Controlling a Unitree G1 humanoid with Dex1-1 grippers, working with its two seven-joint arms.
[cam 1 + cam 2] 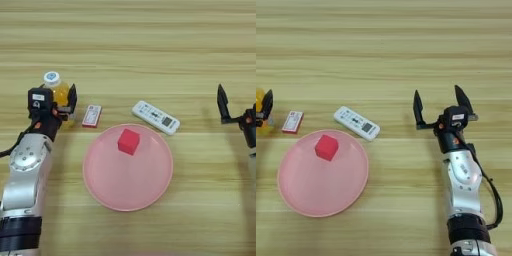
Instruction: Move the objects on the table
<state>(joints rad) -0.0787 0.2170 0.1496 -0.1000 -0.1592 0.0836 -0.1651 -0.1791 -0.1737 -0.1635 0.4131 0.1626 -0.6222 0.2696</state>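
Count on the table (pixel 150 50): 1 orange-drink bottle (pixel 59 92), 1 red-and-white packet (pixel 92 116), 1 white remote (pixel 156 117), 1 red cube (pixel 128 141), 1 pink plate (pixel 128 187). Plus my 2 pincers.

My left pincer (pixel 64 107) is at the far left, right at the bottle. One black finger (pixel 73 97) stands on the bottle's right side, the wrist block sits on its left, so the bottle is between them. Can't tell if the fingers actually press it or just flank it. Bottle is upright, white cap up top, far-left of the plate. Packet lies flat just right of that pincer, between bottle and remote, near the plate's far-left rim but apart from it.

Remote lies tilted, its right end nearer me, just past the plate's far rim, approx. centre. Cube sits on the plate, in its far part.

My right pincer (pixel 440 107) is well to the right of the remote, fingers spread wide, tips pointing far, gripping nothing. No obj. between them.

Hidden/cut off: bottle's lower body is behind my left wrist; in the right eye view the bottle is cut by the left edge. In the left eye view my right pincer shows 1 finger only, rest is off the right edge. Packet print too small to read.
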